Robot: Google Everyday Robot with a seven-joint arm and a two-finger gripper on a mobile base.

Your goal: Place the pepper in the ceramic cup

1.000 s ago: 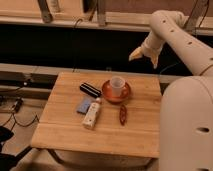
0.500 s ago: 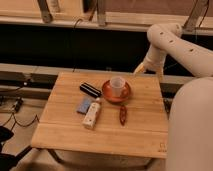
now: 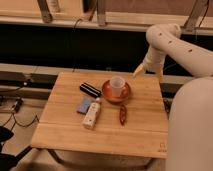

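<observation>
Presently pepper [image 3: 122,114] on table [image 3: 65,130], outside ceramic cup [image 3: 117,85]; gripper [image 3: 138,71] at far edge.

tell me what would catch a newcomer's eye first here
The big white robot arm fills the right side, with its gripper hanging over the far right edge of the wooden table. Near the back of the table a white ceramic cup stands on an orange-brown saucer. The dark red pepper lies just in front of them, with a white tube off to its left.
</observation>
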